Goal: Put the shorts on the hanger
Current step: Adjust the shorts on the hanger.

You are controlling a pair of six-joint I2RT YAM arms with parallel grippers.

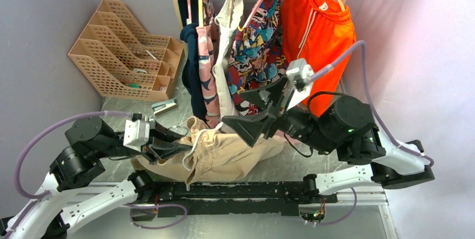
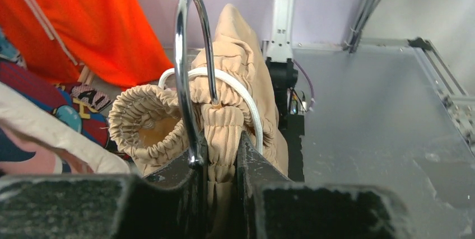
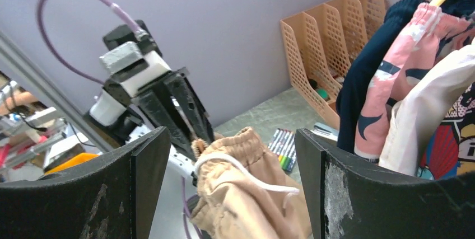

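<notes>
Left tool (image 2: 221, 158) clamps shorts (image 2: 229, 43) and hanger (image 2: 178, 71) hook together; right tool (image 3: 231, 138), fingers apart, hovers beyond; hanging seems still under way.

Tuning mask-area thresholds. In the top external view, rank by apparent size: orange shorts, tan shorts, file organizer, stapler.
1. orange shorts
2. tan shorts and file organizer: these look alike, and the shorts are bunched and partly covered, so they are not ranked
3. stapler
</notes>
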